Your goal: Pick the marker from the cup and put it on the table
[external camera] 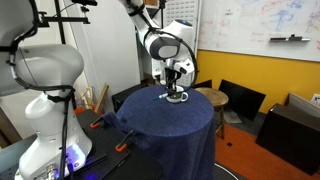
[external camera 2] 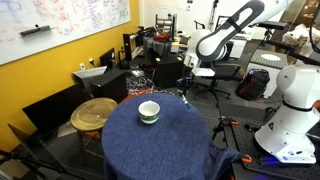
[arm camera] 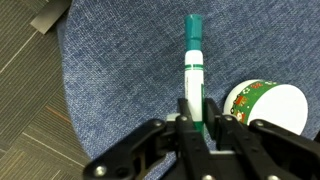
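In an exterior view the Panda arm reaches down over the round table (external camera: 160,125) draped in navy cloth, and the gripper (external camera: 174,84) hangs just above the white cup (external camera: 177,97), which stands upright on the tabletop; the marker can be made out at the gripper here, and I cannot tell how the jaws stand from this angle. In an exterior view from another place, the cup (external camera 2: 148,112) with its green band sits near the middle of the table (external camera 2: 150,150), while the gripper (external camera 2: 186,86) hovers above the far edge of the cloth, beyond the cup and clear of it; a round wooden stool (external camera 2: 93,113) stands beside the table. Here the marker's green cap can be picked out at the gripper. In the wrist view the gripper (arm camera: 196,112) has its 2 fingers closed tight on the marker (arm camera: 193,65), clamping its dark lower end, so the white barrel and teal-green cap stick straight out past the fingertips over the blue cloth of the table (arm camera: 120,70). The marker is out of the cup (arm camera: 266,105), which lies just beside the gripper, close to the marker's clamped end but not touching it. Grey striped carpet (arm camera: 30,90) shows beyond the table's edge.
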`<state>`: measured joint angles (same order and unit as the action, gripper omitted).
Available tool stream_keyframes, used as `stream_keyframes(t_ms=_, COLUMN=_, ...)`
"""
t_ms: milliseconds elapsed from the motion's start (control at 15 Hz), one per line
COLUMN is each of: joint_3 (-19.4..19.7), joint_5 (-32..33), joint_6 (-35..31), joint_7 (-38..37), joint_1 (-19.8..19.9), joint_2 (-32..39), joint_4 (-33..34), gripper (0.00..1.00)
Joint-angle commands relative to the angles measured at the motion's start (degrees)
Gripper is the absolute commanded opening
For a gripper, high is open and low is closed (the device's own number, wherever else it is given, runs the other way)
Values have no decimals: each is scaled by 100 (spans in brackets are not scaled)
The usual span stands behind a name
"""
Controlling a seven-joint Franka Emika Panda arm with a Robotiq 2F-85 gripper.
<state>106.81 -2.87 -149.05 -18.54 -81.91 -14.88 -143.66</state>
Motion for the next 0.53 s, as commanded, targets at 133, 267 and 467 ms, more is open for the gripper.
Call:
stream_keyframes(t_ms=133, joint_3=1005, joint_5=696, joint_6=280, joint_7=-701, joint_1=-1125, joint_2=-212, joint_4=411, gripper=5)
stream_keyframes(t_ms=267, joint_3=1253, joint_5=902, joint_6=288, joint_7=-867, joint_1=-1382, joint_2=-290, joint_4=489, gripper=5)
stream_keyframes(t_ms=467, joint_3=1559, joint_5=1137, joint_6=282, joint_7=-1015, joint_1=-1682, joint_2=-454, joint_4=614, gripper=5)
